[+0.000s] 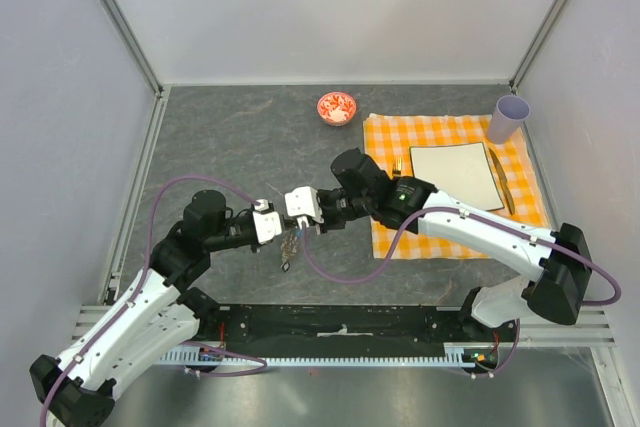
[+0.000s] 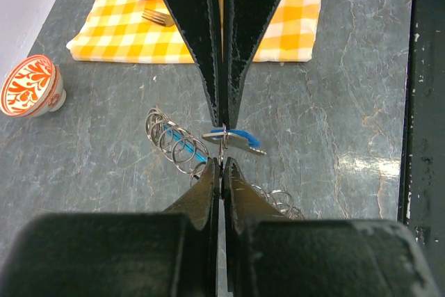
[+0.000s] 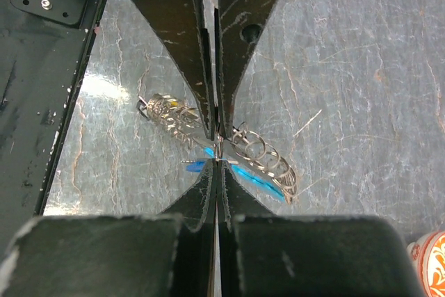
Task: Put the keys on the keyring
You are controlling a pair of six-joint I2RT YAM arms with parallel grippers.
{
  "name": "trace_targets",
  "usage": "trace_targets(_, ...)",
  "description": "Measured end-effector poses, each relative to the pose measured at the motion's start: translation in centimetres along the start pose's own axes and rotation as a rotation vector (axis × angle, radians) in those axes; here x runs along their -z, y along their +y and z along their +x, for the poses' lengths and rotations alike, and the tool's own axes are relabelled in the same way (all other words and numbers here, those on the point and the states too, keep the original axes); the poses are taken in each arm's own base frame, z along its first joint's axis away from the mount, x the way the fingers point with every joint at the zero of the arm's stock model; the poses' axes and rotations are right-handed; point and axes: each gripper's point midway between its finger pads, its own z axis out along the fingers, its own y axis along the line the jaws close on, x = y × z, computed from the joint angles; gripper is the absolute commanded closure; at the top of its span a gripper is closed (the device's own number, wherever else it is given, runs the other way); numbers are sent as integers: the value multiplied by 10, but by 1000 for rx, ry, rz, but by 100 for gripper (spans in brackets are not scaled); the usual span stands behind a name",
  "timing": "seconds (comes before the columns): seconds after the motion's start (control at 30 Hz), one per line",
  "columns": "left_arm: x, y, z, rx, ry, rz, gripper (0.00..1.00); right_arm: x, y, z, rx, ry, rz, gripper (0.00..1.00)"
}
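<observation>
My left gripper [image 1: 272,226] and right gripper [image 1: 297,219] meet tip to tip above the grey table, both shut. In the left wrist view the left gripper [image 2: 221,165] pinches a thin wire of the keyring [image 2: 174,142], whose small loops and light-blue strip hang to the left. The right gripper [image 3: 217,162] is shut at a blue-headed key [image 2: 240,137] that lies crosswise between the two pairs of tips. The keyring's loops [image 3: 268,158] and blue strip also show in the right wrist view. Another bunch of the keyring's loops hangs beside them; it also shows in the top view [image 1: 289,250].
A red-and-white bowl [image 1: 337,107] stands at the back middle. An orange checked cloth [image 1: 390,237] on the right carries a white plate [image 1: 455,176], a fork [image 2: 158,17] and a lilac cup [image 1: 507,118]. A black rail [image 1: 340,322] runs along the near edge.
</observation>
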Motion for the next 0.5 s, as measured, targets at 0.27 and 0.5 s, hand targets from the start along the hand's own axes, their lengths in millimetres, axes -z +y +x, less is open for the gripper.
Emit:
trace_targets(0.27,0,-1,-1,8,-6,6,98,-7,4,0,4,7,-14,100)
trace_targets(0.5,0,-1,-1,15,-4,4,98,-7,4,0,6,12,-11,100)
